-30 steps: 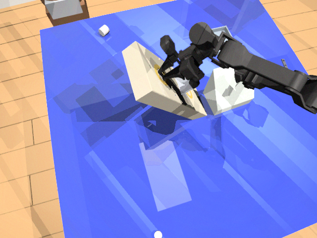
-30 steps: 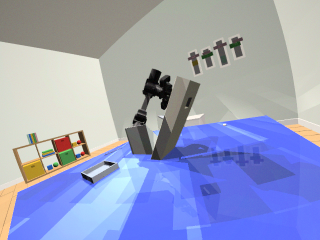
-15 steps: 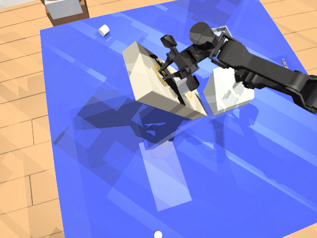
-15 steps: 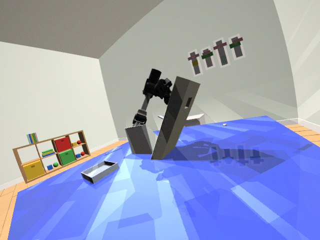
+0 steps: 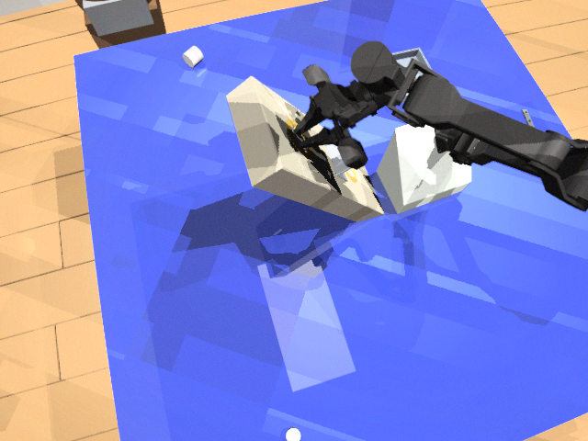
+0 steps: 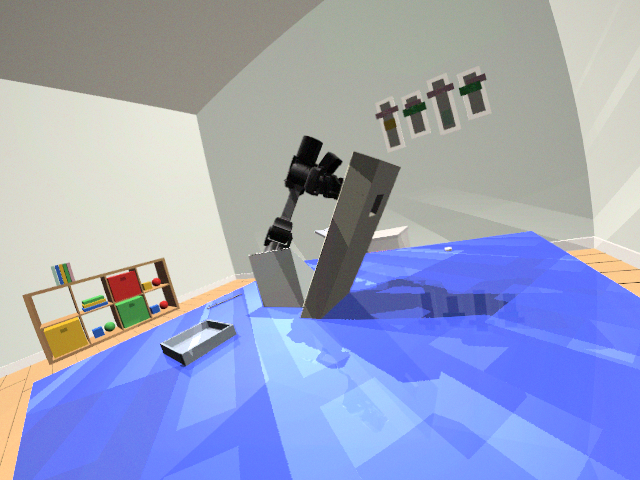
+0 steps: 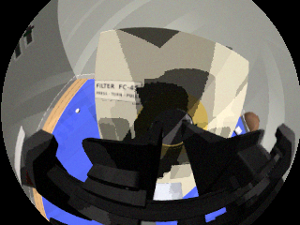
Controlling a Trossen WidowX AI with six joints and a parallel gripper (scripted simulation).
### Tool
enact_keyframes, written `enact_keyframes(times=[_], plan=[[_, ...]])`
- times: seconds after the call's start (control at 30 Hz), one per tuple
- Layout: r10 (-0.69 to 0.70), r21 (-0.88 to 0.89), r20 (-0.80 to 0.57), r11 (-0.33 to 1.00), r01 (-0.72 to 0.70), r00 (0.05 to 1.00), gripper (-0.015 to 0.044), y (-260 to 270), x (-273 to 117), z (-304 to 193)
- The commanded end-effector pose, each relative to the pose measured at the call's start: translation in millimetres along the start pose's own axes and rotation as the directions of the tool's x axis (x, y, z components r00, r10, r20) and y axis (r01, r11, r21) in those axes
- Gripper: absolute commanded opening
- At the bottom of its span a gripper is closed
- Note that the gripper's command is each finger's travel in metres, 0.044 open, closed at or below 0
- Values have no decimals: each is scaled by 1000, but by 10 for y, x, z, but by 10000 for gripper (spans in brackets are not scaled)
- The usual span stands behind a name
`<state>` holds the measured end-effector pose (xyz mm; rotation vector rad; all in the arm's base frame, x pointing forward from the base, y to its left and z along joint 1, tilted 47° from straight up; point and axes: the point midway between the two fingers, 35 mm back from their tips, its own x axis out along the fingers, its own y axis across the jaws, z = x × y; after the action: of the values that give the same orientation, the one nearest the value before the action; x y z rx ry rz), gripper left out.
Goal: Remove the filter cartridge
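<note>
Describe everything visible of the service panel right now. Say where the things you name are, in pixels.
The service panel (image 5: 265,142) (image 6: 341,227) (image 7: 197,52) is a thick beige slab, plastic or painted by its look, leaning at a tilt on the blue table top (image 5: 213,379) (image 6: 206,423). One side has a small dark rectangular opening; the face carries a "FILTER" label (image 7: 116,91) and a yellow ring (image 7: 201,114). Inside that ring, the gripper (image 5: 298,140) (image 7: 172,124) is shut on the filter cartridge.

Stretches the arm (image 5: 489,114) (image 6: 290,204) upward and out, bends at the wrist (image 5: 375,90) (image 6: 302,173), and grips with the gripper (image 5: 296,137) (image 6: 337,189) (image 7: 172,124), fingers (image 5: 319,138) partway together.
</note>
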<state>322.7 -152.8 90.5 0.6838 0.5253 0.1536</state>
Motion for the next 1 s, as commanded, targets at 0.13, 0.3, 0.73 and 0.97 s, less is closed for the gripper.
enact_keyframes(times=[0.13,0.3,0.73,0.97], plan=[[-2,-29,-12,1000,2,1000,0,3,78,-17],[-7,-31,-19,999,7,1000,0,-24,-34,-14],[-7,-29,-20,1000,6,1000,0,-20,-651,-12],[-5,-28,-16,1000,4,1000,0,-5,-722,-11]])
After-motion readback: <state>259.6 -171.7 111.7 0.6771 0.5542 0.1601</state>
